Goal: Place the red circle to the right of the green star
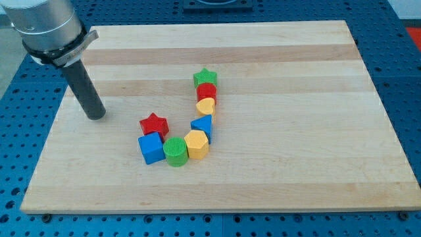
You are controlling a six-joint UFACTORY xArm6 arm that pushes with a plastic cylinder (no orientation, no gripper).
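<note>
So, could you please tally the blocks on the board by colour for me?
Red: 2, the red star and red circle
Green: 2, the green star and green circle
Yellow: 2, the yellow hexagon and a rounded yellow block
Blue: 2, the blue cube and blue triangle
Total: 8

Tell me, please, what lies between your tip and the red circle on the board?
In the camera view, only bare board lies between my tip and the red circle; the red star sits lower, off that line.
</note>
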